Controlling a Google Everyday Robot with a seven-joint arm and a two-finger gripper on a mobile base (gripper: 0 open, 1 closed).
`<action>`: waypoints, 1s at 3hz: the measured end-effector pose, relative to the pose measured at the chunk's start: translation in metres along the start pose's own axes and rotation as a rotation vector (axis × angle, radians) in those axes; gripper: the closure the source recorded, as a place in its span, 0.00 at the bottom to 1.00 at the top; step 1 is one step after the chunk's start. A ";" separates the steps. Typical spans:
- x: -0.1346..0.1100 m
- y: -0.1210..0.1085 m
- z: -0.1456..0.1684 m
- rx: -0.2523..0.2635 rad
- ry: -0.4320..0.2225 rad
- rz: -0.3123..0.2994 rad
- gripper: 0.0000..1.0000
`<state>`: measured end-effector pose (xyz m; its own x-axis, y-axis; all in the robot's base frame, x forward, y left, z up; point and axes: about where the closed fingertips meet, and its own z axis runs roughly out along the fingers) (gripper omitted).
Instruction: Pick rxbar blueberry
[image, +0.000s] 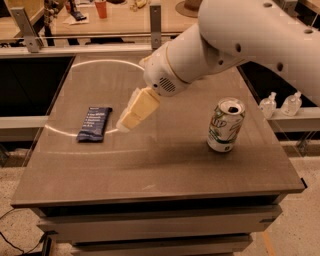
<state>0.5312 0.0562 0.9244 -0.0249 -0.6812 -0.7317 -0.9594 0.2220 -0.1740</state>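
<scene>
The rxbar blueberry (95, 123) is a small flat dark navy wrapper with pale text. It lies flat on the left part of the grey table (165, 165). My gripper (128, 120) hangs from the big white arm (240, 40) and sits just right of the bar, above the table and not touching the bar. Its cream-coloured fingers (141, 107) point down and to the left. Nothing is held in it.
A green and white open can (226, 125) stands upright on the right part of the table. The arm hides the back middle of the table. A wooden counter (120, 17) with small items runs behind. Two small bottles (280, 104) stand on a ledge at the right.
</scene>
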 end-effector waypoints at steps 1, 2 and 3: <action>-0.005 0.013 0.031 -0.075 -0.012 -0.046 0.00; -0.004 0.014 0.059 -0.117 -0.006 -0.090 0.00; -0.002 0.005 0.084 -0.142 -0.001 -0.108 0.00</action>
<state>0.5506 0.1174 0.8695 0.0805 -0.6948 -0.7147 -0.9865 0.0469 -0.1567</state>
